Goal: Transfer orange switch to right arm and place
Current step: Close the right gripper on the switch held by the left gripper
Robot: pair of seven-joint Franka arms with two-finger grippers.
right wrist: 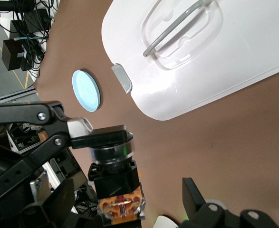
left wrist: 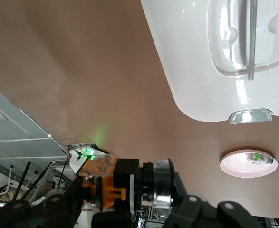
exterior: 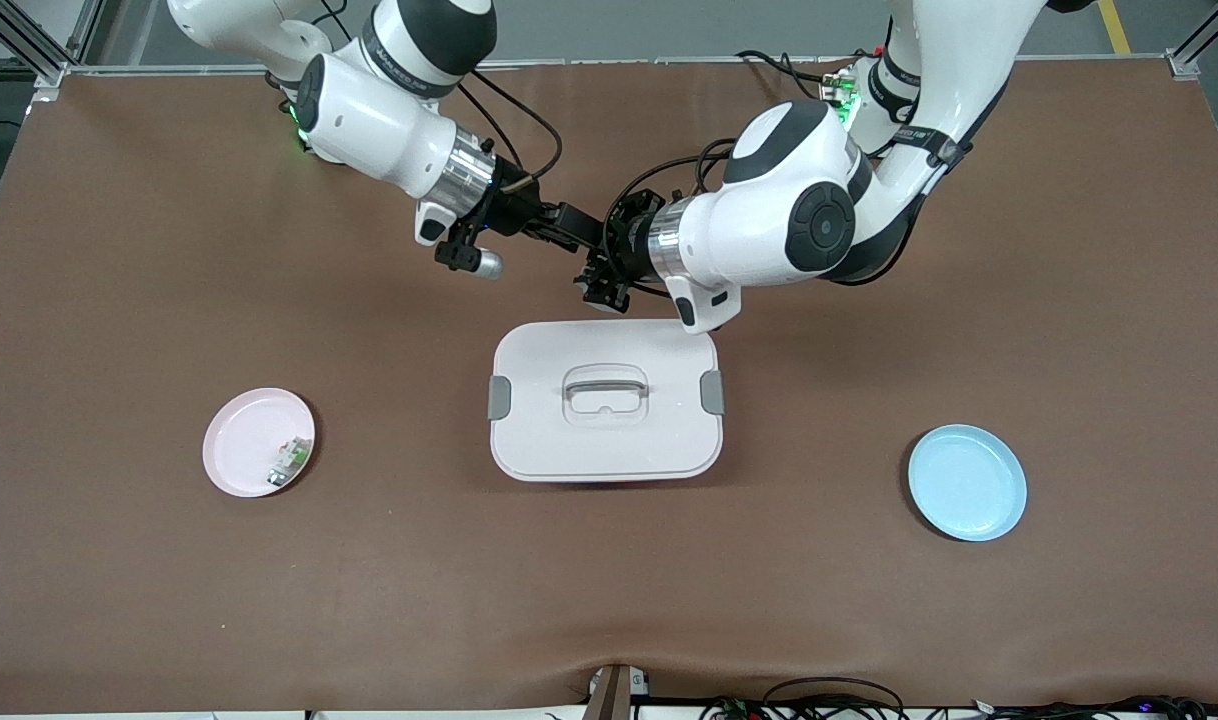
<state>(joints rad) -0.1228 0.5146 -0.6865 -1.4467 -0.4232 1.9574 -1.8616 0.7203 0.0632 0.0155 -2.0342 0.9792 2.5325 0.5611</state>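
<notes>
Orange switch (right wrist: 114, 176) clamped in left hand (exterior: 603, 262) above bench (exterior: 119, 300), presented between spread fingers of right hand (exterior: 569, 225) (nothing gripped), white lidded box (exterior: 605, 400) just below.

A brown table cover (exterior: 119, 300) carries a white lidded box (exterior: 605, 400) with grey side clips and a grey handle, a pale pink plate (exterior: 249, 440) and a light blue plate (exterior: 967, 482). The white-and-black arms end in black grippers; the switch (left wrist: 115, 183) shows black, silver and orange.
</notes>
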